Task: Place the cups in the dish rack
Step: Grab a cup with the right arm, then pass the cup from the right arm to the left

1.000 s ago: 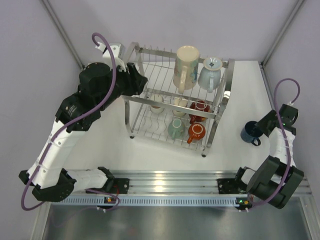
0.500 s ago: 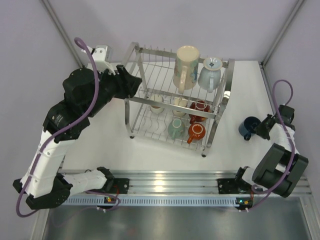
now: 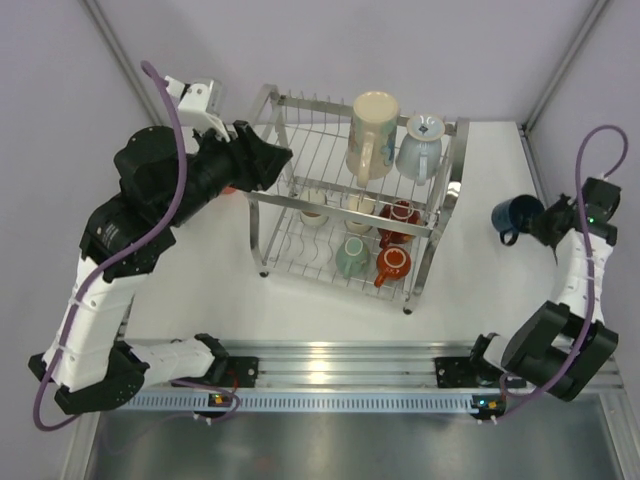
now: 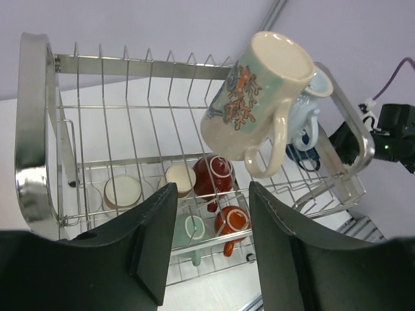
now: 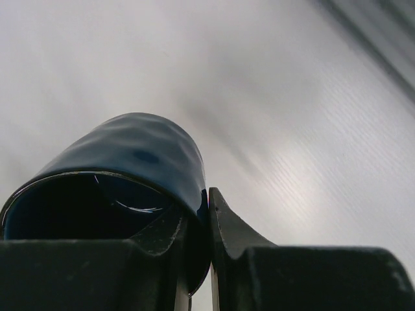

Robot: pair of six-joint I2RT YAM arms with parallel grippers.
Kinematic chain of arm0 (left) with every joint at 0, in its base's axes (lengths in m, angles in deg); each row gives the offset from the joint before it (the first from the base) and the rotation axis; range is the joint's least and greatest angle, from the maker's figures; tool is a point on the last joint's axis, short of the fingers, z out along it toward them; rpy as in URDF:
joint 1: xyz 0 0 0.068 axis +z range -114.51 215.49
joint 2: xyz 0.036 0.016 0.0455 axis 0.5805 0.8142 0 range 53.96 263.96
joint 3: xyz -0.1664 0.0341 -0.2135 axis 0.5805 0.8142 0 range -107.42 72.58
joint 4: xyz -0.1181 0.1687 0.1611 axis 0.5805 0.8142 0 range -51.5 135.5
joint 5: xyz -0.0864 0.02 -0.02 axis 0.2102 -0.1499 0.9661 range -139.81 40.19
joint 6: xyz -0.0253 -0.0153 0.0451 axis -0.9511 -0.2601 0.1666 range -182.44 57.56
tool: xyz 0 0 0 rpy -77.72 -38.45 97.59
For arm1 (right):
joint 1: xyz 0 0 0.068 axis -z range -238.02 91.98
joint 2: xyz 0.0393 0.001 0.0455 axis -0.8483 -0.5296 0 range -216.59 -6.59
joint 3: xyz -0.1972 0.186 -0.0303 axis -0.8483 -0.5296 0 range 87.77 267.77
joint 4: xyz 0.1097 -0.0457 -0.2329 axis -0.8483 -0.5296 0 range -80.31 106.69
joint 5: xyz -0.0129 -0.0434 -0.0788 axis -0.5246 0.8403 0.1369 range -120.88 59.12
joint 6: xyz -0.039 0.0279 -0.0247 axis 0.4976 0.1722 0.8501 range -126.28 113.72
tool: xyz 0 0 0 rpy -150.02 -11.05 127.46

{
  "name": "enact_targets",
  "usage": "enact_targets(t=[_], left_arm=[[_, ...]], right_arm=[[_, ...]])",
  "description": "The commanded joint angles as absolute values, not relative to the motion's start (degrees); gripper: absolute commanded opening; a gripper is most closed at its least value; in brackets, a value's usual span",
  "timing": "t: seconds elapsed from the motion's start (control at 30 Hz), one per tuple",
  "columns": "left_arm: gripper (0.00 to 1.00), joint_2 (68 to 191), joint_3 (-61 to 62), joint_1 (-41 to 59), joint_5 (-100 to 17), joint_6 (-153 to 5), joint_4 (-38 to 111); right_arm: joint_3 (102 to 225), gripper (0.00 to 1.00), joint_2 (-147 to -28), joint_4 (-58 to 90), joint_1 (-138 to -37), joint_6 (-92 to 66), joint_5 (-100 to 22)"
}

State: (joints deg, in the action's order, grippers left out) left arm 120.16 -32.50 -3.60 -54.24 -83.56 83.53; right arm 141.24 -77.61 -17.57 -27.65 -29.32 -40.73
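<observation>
Tabletop: the white tabletop (image 3: 200,290) at lower right no longer carries the glossy navy ceramic mug (image 3: 512,213), which stood there a second ago.
Right hand: the black two-finger right hand (image 3: 535,220) has narrowed onto the mug's wall, one finger inside the mouth and one outside. It holds the mug by its rim.
Change: the mug has left the tabletop and moved up the frame. It now hangs at the right side, apart from the rack's right posts.
Meaning: the pick looks done, and carrying the mug across to a free spot is likely next.
Mug axis: the long axis runs along the fingers, with the mouth toward the hand and tipped upward. The base points frame-left toward the rack, and the handle sits at lower left.
Lower tier: the silver two-tier wire dish rack (image 3: 258,232), centre frame, holds a mint cup (image 3: 350,258), an orange cup (image 3: 392,265), a red cup (image 3: 402,213) and a small cream cup (image 3: 313,212).
Upper tier: a tall cream printed mug (image 3: 374,128) and a pale blue-grey mug (image 3: 421,145) sit on its right half, and the left half is free.
Left hand: the black left hand (image 3: 278,160) is at the rack's upper-left corner, fingers moderately apart with nothing between them. It has risen a little.
</observation>
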Motion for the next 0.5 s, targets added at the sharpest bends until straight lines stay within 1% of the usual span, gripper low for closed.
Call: enact_targets(t=[0.0,0.07,0.17,0.47], left_arm=[[0.54,119.9,-36.8,-3.4,-50.1,-84.4,81.4],[0.54,119.9,-37.5,-3.4,-47.0,-85.0,80.9],[0.54,120.0,-37.8,-3.4,-43.4,-86.2,79.3],[0.54,123.0,-38.9,-3.4,-32.9,-89.3,72.9]], right_arm=[[155.9,0.0,-71.0,-17.1,-28.1,-34.3,-42.8],[162.0,0.0,-70.1,-18.3,-28.1,-34.8,-42.2],[167.9,0.0,-68.9,-17.4,-28.1,-36.7,-43.6],[179.2,0.0,-67.8,-6.7,-28.2,-48.1,-60.0]])
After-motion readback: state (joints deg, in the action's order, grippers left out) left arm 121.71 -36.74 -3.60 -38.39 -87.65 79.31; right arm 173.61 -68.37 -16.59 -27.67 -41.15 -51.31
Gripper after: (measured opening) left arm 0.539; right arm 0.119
